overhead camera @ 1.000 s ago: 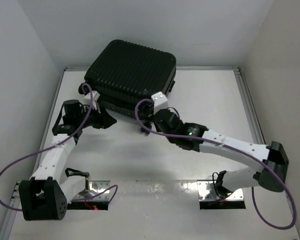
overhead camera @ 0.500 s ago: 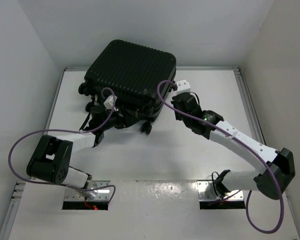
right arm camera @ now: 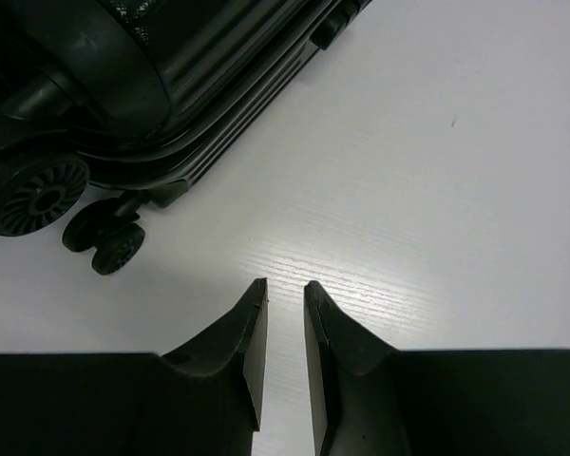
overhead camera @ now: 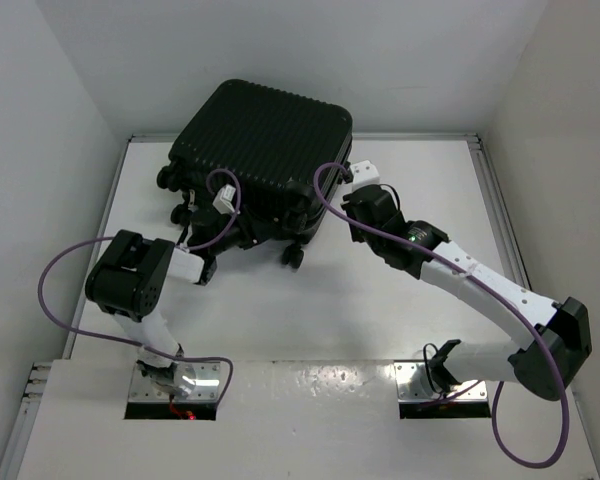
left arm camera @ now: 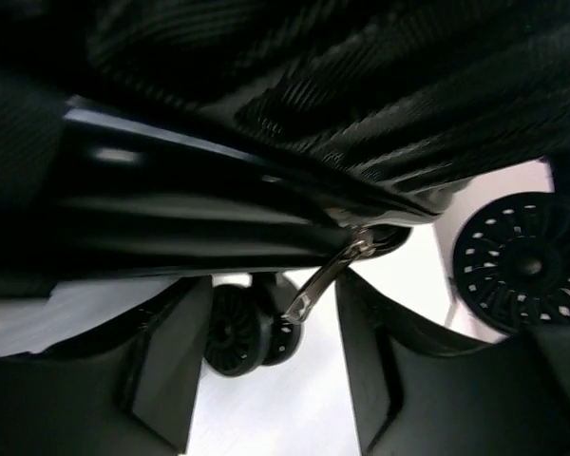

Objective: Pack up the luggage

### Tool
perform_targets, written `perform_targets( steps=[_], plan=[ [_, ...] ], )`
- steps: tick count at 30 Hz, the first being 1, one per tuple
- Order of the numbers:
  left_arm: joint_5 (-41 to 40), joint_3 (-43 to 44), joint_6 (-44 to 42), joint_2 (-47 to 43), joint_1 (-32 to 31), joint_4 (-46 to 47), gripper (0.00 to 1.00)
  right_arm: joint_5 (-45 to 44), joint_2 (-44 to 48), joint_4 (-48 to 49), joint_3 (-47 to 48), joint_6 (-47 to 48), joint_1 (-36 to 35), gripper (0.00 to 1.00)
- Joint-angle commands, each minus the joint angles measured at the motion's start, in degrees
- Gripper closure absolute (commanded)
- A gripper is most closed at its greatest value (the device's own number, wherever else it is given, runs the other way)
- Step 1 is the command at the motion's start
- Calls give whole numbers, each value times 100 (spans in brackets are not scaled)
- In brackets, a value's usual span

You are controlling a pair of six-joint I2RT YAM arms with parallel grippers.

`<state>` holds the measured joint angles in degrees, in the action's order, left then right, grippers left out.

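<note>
Your left fingers (left arm camera: pixel 161 370) stand parted with the zipper pull (left arm camera: pixel 325 274) ungripped between them, right fingers (right arm camera: pixel 242 356) barely apart and empty; take that pull, since the luggage (overhead camera: pixel 265 140) looks rigid, heavy, slick.

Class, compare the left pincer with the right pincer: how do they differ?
The left pincer is wide open, the right pincer nearly closed. The left pincer is close up to the luggage, a zip pull hanging between its jaws; the right pincer is over the table beside the luggage. Both hold nothing.
</note>
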<state>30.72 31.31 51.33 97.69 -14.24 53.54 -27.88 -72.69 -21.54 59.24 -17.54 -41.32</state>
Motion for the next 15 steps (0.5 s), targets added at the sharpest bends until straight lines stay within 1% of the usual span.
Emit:
perform_targets(
  steps=[1,4,8,9,12,13,15],
  plan=[
    [513,244,438,180,88,1254,42,19,141,124,79,145,27,77],
    [655,349,492,311,88,1396,47,28,123,150,61,154,45,77],
    [830,464,606,365,88,1510,65,-7,105,194,52,181,36,77],
    [830,464,606,365,88,1510,77,2,105,203,52,189,28,77],
    [769,402,352,129,88,1266,100,11,123,203,44,199,28,77],
    [769,402,247,41,88,1021,100,2,114,194,43,207,28,77],
    [769,324,-16,-100,88,940,100,19,123,194,35,207,36,77]
  ],
)
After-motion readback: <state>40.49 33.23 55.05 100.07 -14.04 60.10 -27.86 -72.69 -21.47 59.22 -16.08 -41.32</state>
